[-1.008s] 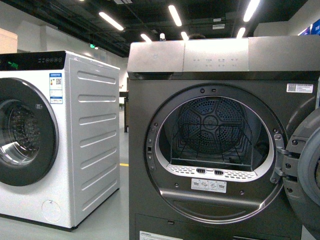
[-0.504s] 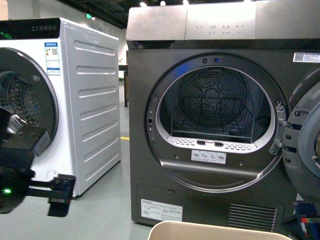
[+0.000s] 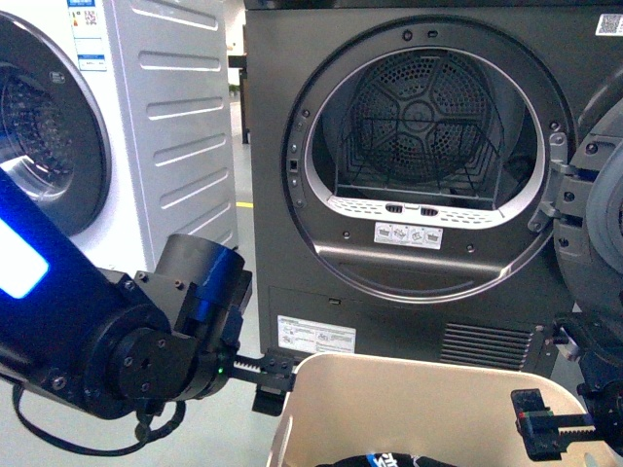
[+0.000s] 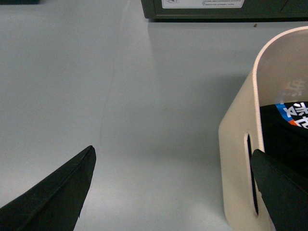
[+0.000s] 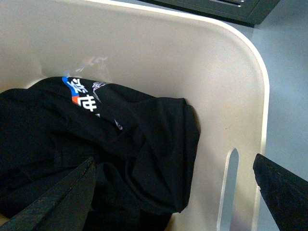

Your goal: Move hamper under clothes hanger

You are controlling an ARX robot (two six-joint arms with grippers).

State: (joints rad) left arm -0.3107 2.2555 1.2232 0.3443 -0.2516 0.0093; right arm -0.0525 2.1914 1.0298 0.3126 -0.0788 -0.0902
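Both arms low and forward, claws spread wide

The left arm (image 3: 107,341), dark with a blue-lit band on its upper link, angles down toward the floor, and the left claw (image 3: 255,370) extends sideways on its toothed rail. Only the right claw (image 3: 555,425) and a bit of the right arm (image 3: 596,360) show at the lower right. In both wrist views the black fingers (image 4: 62,192) (image 5: 62,192) stand far apart.
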